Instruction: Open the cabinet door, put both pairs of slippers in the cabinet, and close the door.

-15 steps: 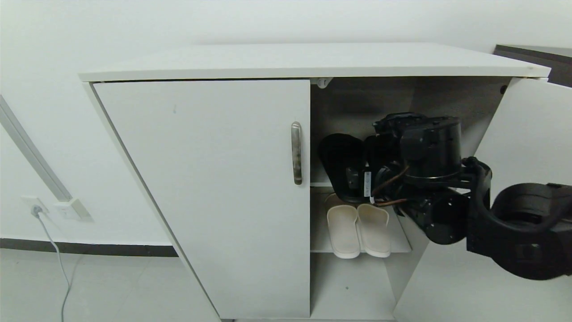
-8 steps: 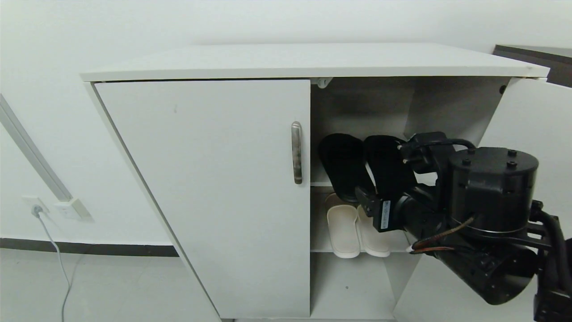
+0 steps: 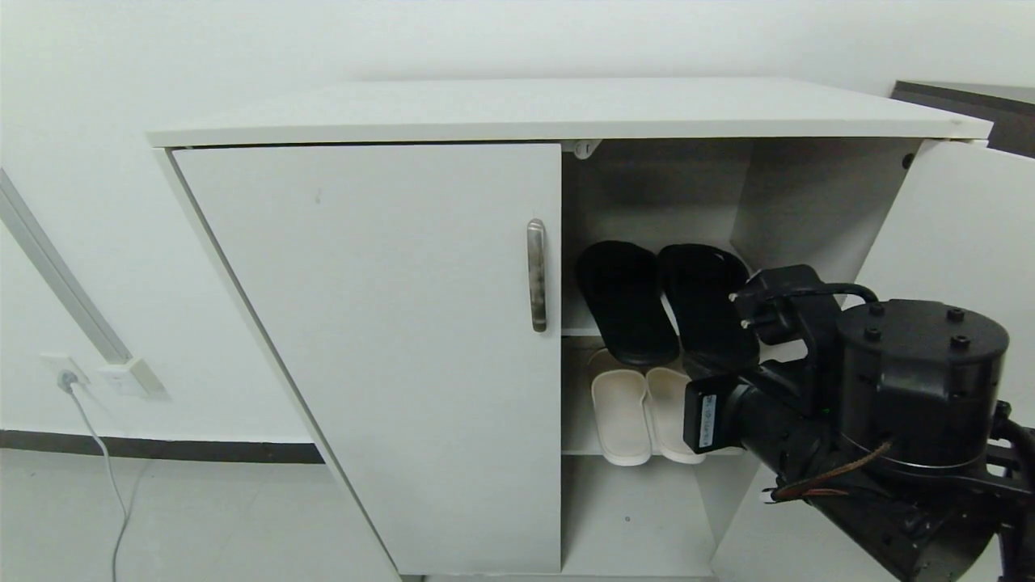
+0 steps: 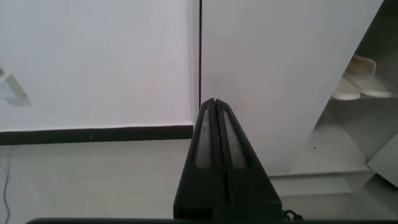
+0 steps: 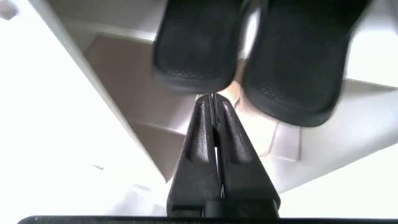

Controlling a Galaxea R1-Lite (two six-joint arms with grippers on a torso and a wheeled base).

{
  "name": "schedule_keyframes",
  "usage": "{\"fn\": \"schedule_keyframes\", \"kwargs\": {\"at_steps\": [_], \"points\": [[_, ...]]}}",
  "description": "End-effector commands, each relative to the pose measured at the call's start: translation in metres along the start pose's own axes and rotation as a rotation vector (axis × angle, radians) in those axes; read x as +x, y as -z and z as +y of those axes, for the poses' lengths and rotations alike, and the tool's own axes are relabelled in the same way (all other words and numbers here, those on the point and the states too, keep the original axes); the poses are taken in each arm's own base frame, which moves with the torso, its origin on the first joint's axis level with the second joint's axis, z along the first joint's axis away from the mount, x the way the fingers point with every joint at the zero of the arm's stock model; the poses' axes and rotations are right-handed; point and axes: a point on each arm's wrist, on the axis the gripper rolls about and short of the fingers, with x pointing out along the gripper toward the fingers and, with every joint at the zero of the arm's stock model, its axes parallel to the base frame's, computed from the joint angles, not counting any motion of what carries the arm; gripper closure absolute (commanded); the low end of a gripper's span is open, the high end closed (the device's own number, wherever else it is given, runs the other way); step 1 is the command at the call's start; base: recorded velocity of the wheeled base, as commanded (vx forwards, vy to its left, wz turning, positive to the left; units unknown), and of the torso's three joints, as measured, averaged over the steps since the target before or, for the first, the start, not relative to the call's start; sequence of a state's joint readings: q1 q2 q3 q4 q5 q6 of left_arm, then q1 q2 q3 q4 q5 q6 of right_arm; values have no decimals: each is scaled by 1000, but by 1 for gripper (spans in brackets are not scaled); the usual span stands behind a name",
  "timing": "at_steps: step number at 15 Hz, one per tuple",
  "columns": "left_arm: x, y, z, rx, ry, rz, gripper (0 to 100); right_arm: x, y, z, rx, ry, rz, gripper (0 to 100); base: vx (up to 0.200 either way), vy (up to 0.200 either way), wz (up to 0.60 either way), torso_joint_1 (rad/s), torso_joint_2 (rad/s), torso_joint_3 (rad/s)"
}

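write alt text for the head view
White cabinet with its left door shut and right door open, showing black slippers on the upper shelf and white slippers on the shelf below. The robot's black right arm is in front of the opening, at lower right.

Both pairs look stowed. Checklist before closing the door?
1. Black slippers on upper shelf: ok.
2. White slippers on lower shelf: ok.
3. Black slippers clear of the door's swing: cannot tell; their near ends overhang the shelf edge.
4. Right hand empty: ok, shut on nothing.
5. Right hand clear of right door swing: not ok; it looks to sit just before the shelves.
6. Left door closed: ok.
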State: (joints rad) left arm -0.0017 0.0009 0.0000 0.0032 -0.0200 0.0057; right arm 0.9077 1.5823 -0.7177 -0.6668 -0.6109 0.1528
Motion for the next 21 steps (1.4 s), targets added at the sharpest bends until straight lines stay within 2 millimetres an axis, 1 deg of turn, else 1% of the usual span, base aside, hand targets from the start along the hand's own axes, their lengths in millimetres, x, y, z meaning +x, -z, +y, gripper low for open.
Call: {"fn": "schedule_keyframes", "kwargs": {"at_steps": [1,4,17,20,21], "points": [[0,0,0,0,0,1,100,0,4,2,-4,-9,-2,100,0,0,0,0,0,0],[0,0,0,0,0,1,100,1,8,2,-17,-7,7,100,0,0,0,0,0,0],[0,0,0,0,0,1,100,5,15,6,-27,-11,22,100,-200,0,0,3,3,4],[0,0,0,0,0,-1,100,7,19,7,-34,-11,30,100,-200,0,0,-1,1,1],[0,0,0,0,0,1,100,8,20,8,-35,-13,32,100,0,0,0,0,0,0]]}}
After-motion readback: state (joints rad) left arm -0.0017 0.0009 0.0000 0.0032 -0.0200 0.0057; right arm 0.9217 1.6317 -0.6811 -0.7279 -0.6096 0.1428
